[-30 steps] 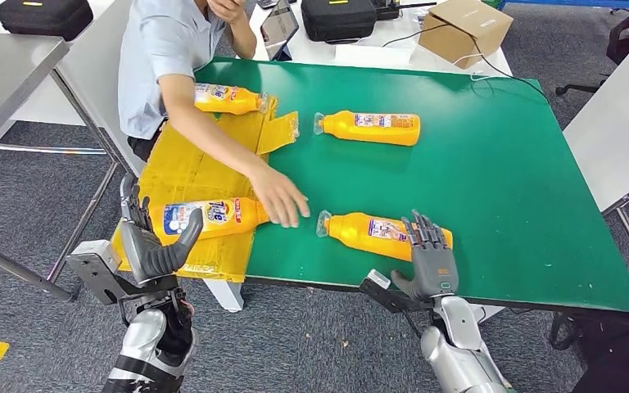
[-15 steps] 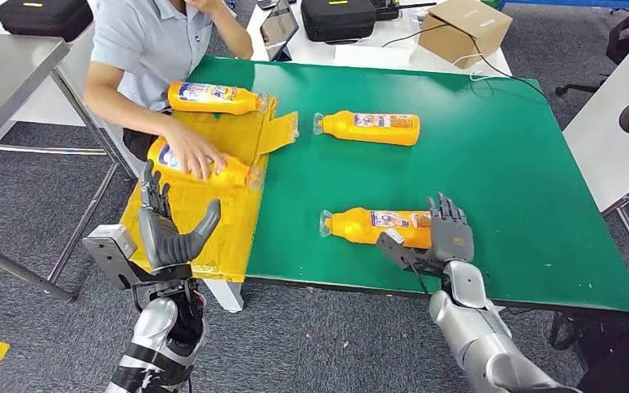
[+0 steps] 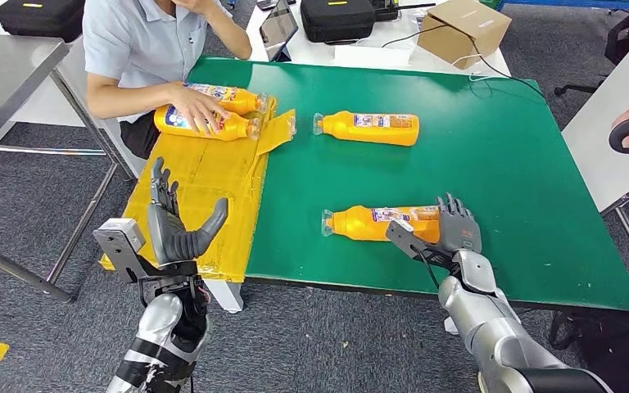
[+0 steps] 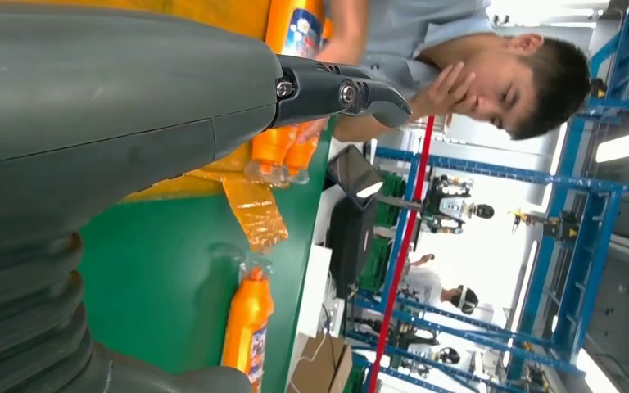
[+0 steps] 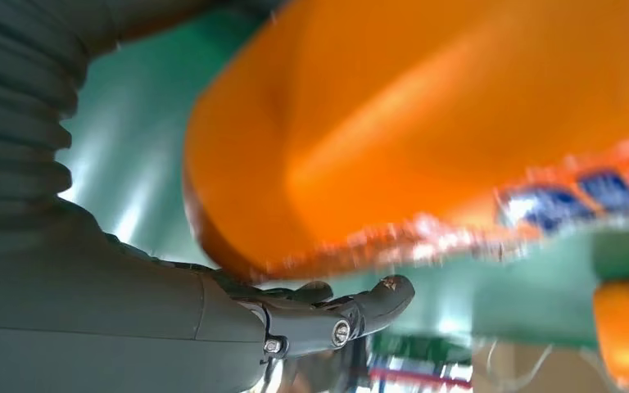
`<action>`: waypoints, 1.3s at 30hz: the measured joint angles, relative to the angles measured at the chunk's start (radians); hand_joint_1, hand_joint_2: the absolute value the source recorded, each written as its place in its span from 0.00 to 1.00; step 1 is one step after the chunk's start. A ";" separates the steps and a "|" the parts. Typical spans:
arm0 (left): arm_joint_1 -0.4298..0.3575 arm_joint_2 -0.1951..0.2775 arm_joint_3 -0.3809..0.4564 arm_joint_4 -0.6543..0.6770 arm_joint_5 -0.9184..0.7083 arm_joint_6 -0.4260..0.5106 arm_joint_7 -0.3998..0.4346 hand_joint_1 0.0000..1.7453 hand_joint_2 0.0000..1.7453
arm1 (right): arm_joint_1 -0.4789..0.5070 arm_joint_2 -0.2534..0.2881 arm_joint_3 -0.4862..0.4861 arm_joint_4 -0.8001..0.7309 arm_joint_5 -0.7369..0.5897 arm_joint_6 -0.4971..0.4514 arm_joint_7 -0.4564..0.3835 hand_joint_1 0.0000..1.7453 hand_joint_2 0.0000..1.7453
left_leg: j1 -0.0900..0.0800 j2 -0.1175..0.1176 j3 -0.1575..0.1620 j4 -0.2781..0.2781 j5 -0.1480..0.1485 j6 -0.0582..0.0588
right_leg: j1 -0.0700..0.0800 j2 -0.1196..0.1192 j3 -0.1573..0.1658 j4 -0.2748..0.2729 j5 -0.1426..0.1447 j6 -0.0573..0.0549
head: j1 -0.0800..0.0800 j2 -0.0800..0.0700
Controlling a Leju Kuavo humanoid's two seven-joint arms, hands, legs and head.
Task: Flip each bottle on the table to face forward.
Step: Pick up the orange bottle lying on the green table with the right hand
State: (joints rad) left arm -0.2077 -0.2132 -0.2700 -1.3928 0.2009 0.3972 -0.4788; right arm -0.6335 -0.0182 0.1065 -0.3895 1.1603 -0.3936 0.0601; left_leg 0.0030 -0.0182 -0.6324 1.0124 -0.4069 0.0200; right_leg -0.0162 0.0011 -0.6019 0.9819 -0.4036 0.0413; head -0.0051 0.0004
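Left hand (image 3: 176, 229) hovers off the table edge by the yellow sheet (image 3: 205, 184), fingers spread, holding nothing. A person's hand (image 3: 201, 106) is on the far bottles, so reaching there risks a bump. Near bottle (image 3: 373, 223) lies sideways on the green table (image 3: 500, 164); right hand (image 3: 457, 229) is at its base, grip unclear, so it could roll or slip.

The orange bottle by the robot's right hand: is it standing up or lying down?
Lying down. The orange bottle rests on its side on the green table, cap end away from the right hand at its base.
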 joint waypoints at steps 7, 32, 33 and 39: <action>-0.012 0.000 -0.008 0.023 0.015 -0.017 0.002 0.00 1.00 | 0.010 0.002 -0.033 0.009 -0.055 0.010 -0.146 1.00 1.00 | 0.000 0.003 0.002 0.000 0.000 0.000 | 0.000 0.001 0.001 0.000 0.000 0.000 | 0.000 0.000; -0.025 0.000 -0.030 0.062 -0.046 0.097 -0.036 0.00 1.00 | 0.092 0.061 -0.103 0.007 -0.365 -0.094 -0.550 1.00 1.00 | 0.000 0.002 0.000 0.000 0.000 0.000 | 0.000 0.001 0.000 0.000 0.000 0.000 | 0.000 0.000; -0.023 0.001 -0.030 0.071 -0.053 0.107 -0.039 0.00 1.00 | 0.099 0.068 -0.118 0.002 -0.406 -0.093 -0.581 1.00 1.00 | 0.000 0.002 0.000 0.000 0.000 0.000 | 0.001 0.001 0.000 0.000 0.000 0.000 | 0.000 0.000; -0.002 0.002 -0.029 0.119 -0.053 0.103 -0.038 0.00 1.00 | 0.126 0.097 -0.170 -0.031 -0.495 -0.091 -0.641 1.00 1.00 | 0.001 0.001 -0.002 0.000 0.000 0.000 | 0.001 0.001 -0.002 0.000 0.000 0.000 | 0.000 0.000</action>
State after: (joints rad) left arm -0.2100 -0.2111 -0.2990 -1.2740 0.1480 0.5006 -0.5169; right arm -0.5072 0.0787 -0.0638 -0.4201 0.6649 -0.4846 -0.5810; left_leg 0.0035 -0.0175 -0.6345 1.0123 -0.4071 0.0200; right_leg -0.0155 0.0022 -0.6035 0.9822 -0.4037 0.0413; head -0.0051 0.0004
